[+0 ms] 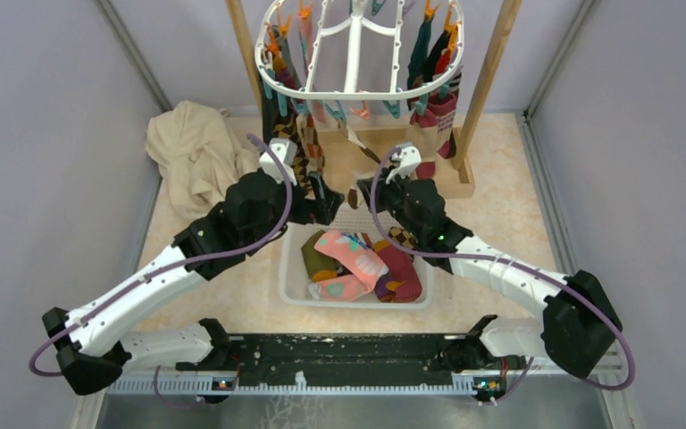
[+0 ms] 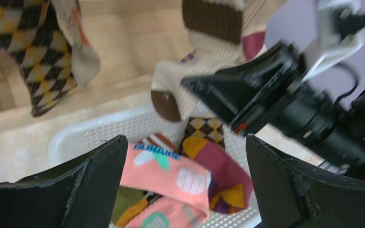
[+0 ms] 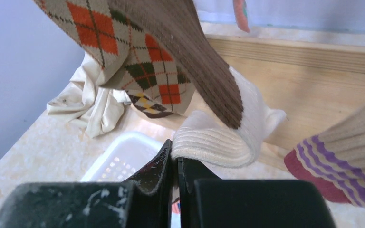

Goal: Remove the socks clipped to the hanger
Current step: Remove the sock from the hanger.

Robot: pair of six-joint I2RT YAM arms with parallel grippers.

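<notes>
up at the far middle, on the white hanger (image 1: 357,92), clipped around its rim and dangling between the posts of the wooden frame (image 1: 491,71): socks (image 1: 433,107) in red, green and argyle. hung low enough to be reached from below, and just beyond the white basket (image 1: 290,268), so probably meant to drop in beside the pink sock (image 1: 348,255) and the others lying there. nearest the work, a cream sock (image 3: 218,142) with a brown toe, just right of an argyle sock (image 3: 142,71). right gripper (image 3: 175,149) up at its lower edge, jaws pressed together, cream ribbing right at the tips; impossible to tell whether a fold is caught between them or merely resting on top. left gripper (image 2: 185,140) close by on the left, jaws spread wide, holding nothing, aimed over the basket. off to the far left, a heap of beige cloth (image 1: 192,152). clips out of sight in both wrist views; hanger top cut off overhead; right arm blurred in the left wrist view.
</notes>
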